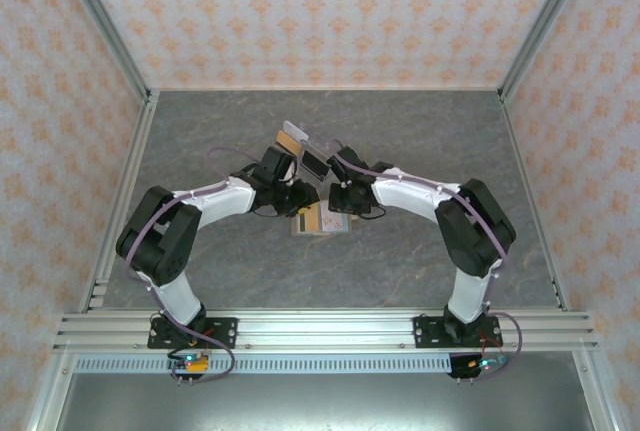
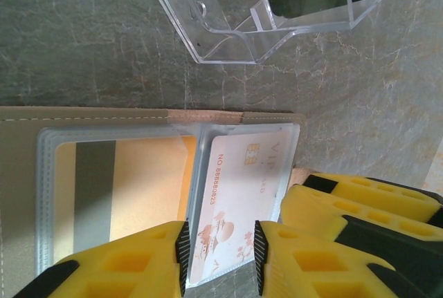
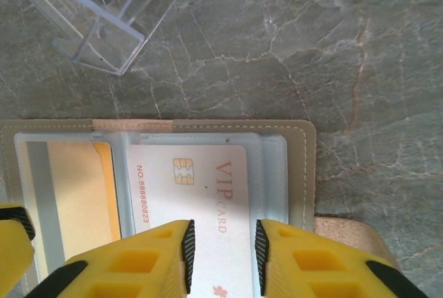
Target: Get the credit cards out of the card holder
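Observation:
The card holder is an open tan fabric wallet with clear sleeves, lying flat between the two arms. A white VIP credit card sits in one sleeve and an orange card with a grey stripe in the sleeve beside it. My right gripper is open just above the VIP card's lower half. My left gripper is open too, its pads either side of the same card's end. The orange card lies to its left. Both grippers meet over the wallet.
A clear plastic slotted stand stands just beyond the wallet, with a tan rectangle and a black one in it; its base is close by. The right gripper's yellow fingers crowd the left wrist view. Grey marbled table lies all around.

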`<state>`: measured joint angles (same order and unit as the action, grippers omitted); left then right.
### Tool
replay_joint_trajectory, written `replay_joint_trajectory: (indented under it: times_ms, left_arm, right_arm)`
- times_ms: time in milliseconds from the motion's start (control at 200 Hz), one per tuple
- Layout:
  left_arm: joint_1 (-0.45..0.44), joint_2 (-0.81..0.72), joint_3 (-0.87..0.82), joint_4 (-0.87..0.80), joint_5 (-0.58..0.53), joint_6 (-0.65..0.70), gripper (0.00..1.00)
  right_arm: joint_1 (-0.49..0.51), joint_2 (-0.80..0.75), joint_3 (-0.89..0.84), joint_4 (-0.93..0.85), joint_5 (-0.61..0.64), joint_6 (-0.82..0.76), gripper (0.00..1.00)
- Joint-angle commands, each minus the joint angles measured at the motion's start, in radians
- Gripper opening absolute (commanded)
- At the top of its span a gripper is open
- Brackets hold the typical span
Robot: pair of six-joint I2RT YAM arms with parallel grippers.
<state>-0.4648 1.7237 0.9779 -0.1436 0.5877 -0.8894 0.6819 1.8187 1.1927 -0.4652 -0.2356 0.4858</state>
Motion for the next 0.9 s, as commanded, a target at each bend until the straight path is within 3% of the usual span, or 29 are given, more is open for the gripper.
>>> replay_joint_trajectory:
  times_ms: [0, 896]
  left_arm:
    - [-0.006, 0.011, -0.004, 0.026, 0.01, 0.013, 0.32]
    - [-0.019, 0.1, -0.007, 0.06, 0.011, 0.026, 0.22]
  right_arm:
    - [-0.005, 0.016, 0.035, -0.025, -0.017, 0.004, 0.3]
    - [-0.018, 0.101, 0.061, -0.073, -0.048, 0.008, 0.27]
